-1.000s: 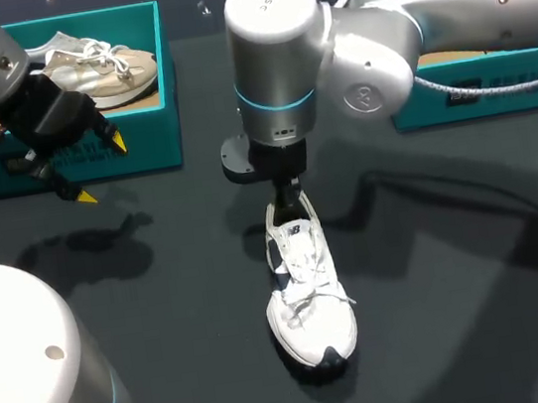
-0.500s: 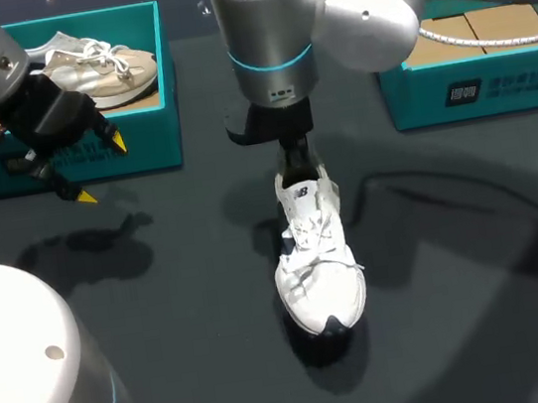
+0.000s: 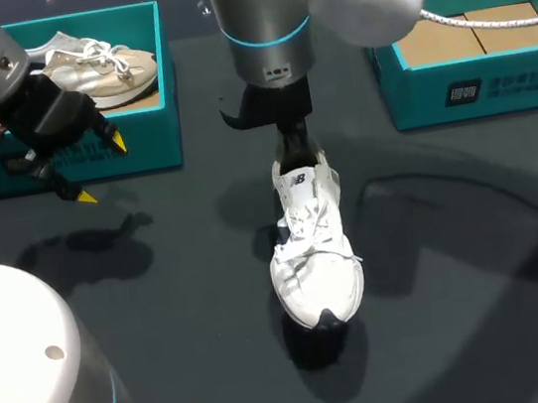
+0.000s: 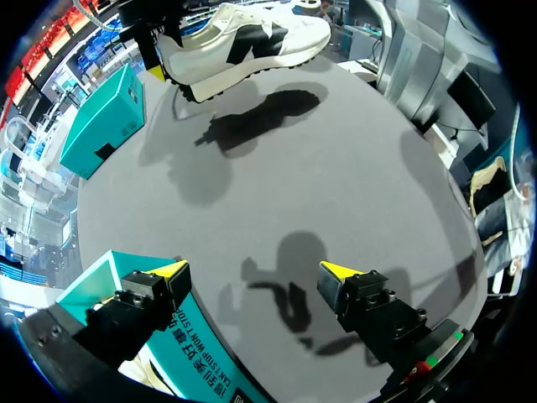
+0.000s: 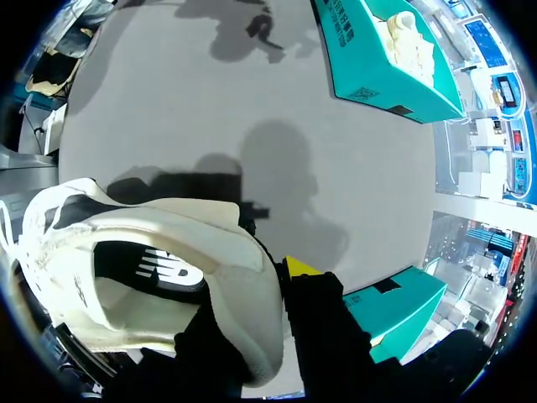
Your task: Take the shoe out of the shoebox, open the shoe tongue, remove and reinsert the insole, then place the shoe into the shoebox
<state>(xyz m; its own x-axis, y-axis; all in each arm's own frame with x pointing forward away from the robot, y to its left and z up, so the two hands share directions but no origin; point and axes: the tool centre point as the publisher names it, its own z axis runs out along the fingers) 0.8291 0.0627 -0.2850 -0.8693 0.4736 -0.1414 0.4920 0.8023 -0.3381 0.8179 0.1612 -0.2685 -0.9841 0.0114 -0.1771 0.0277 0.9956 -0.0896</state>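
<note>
The right claw (image 3: 294, 153) is clenched on the heel collar of the white shoe (image 3: 314, 255), with 1 yellow-tipped finger outside the padded rim and the other down inside. The shoe hangs toe-down below the claw, lifted off the matte dark table (image 3: 458, 265), and its shadow lies apart from it. It is a low lace-up runner with a soft white upper, white laces, a dark side patch and a dark toe bumper. A small dark logo sits on the tongue and a white one on a dark patch inside the opening. Off to the claw's own arm side stands a teal shoebox (image 3: 474, 92) with dark print on its front wall and flat brown cardboard (image 3: 471, 33) inside. The left claw (image 3: 101, 170) is released, its 2 fingers spread on nothing, just in front of a second teal shoebox (image 3: 153, 127), also printed, which holds a beige shoe (image 3: 95, 66) with white laces.
</note>
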